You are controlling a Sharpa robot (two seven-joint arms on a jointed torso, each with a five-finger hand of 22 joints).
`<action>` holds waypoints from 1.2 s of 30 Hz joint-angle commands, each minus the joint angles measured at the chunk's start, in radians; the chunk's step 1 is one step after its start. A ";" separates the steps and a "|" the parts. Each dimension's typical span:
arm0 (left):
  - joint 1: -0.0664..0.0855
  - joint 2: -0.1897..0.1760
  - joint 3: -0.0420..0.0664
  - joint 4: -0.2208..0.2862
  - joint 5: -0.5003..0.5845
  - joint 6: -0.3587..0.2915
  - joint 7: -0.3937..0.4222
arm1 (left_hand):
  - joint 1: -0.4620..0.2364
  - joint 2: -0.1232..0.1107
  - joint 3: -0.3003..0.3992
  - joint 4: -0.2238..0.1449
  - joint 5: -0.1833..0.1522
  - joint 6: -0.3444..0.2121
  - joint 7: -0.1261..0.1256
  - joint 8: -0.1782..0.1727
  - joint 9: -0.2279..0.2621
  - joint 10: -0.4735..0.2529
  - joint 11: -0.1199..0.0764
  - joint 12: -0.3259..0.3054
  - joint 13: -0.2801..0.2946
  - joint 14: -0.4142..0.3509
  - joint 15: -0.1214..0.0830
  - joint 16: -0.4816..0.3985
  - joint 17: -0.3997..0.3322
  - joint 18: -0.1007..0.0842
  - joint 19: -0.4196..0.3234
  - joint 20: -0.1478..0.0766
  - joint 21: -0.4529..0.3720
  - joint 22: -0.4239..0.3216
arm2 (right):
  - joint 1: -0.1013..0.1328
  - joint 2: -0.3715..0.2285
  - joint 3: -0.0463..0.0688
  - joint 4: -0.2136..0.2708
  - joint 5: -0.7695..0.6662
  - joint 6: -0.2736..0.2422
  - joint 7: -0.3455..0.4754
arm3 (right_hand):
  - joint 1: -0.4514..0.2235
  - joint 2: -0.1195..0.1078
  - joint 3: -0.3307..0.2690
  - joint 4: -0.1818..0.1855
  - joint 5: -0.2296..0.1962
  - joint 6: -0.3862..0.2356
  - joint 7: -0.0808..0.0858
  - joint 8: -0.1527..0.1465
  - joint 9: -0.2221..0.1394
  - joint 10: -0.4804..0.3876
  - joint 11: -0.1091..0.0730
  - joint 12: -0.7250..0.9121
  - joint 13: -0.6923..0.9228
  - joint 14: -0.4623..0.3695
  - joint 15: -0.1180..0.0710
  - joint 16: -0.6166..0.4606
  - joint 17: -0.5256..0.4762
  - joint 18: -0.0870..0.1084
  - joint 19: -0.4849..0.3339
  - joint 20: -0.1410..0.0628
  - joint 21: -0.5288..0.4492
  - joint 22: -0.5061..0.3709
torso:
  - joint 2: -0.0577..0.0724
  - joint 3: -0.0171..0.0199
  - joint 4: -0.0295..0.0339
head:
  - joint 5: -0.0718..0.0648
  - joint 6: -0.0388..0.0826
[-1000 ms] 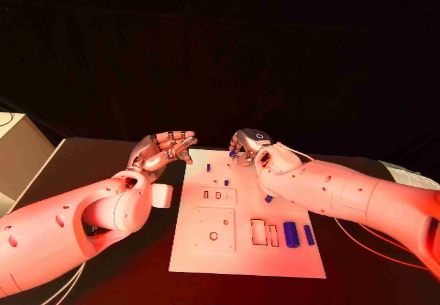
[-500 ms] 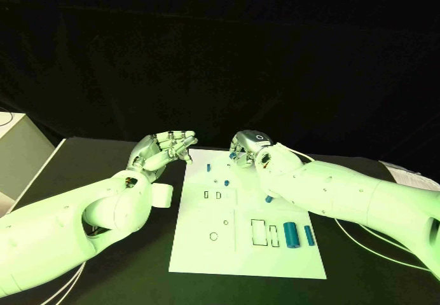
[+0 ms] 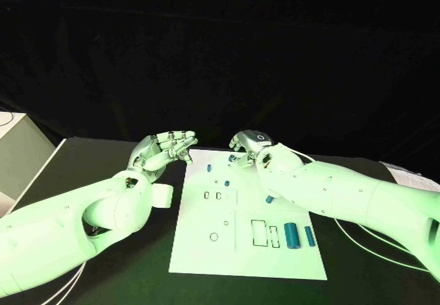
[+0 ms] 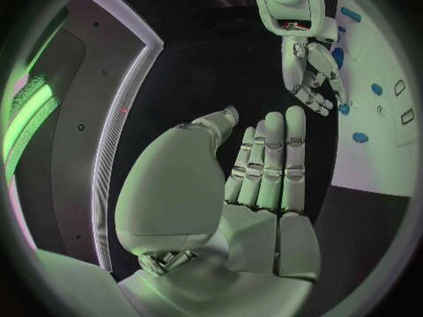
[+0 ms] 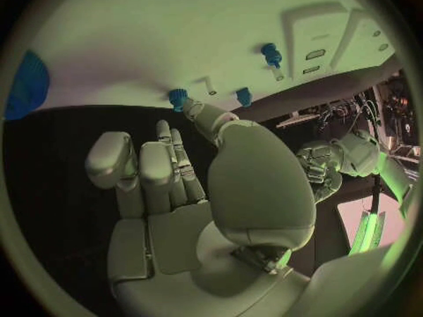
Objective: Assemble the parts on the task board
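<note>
The board (image 3: 246,254) lies flat in the middle of the black table (image 3: 91,159), with blue parts on it: a thick cylinder (image 3: 292,235) and a thinner rod (image 3: 309,236) lie side by side near its right edge, beside two rectangular slots (image 3: 266,234), and small pegs (image 3: 209,168) stand toward its far end. The right hand (image 3: 246,147) hovers over the board's far edge, palm down, fingers curled downward. In the right wrist view the thumb tip (image 5: 182,103) sits right at a small blue part (image 5: 177,95) by the board's edge, while the other fingers (image 5: 163,163) are bent in beside the palm; whether the part is actually pinched I cannot tell (the contact is hidden by the thumb itself). The left hand (image 3: 167,149) is held above the table just off the board's far left corner, its fingers close together and nearly straight, thumb apart, and it holds nothing, as the left wrist view shows plainly.
</note>
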 commanded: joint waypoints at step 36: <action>0.001 -0.012 0.001 -0.015 -0.004 0.015 0.008 | -0.009 0.002 0.003 -0.005 0.002 -0.006 0.001 -0.005 -0.001 -0.008 0.000 -0.002 -0.001 -0.005 0.003 0.005 -0.002 0.014 -0.009 0.001 0.007 0.003 | 0.001 -0.360 0.025 0.209 0.289 0.128 0.074 | 0.000 0.004 -0.182 0.073 0.178 0.009 -0.009 0.049 0.040 0.501 -0.035 1.494 1.490 0.104 -0.021 0.292 0.587 -0.063 0.182 -0.019 0.279 0.405 | -0.008 0.0118 -0.0205 | -0.007 0.009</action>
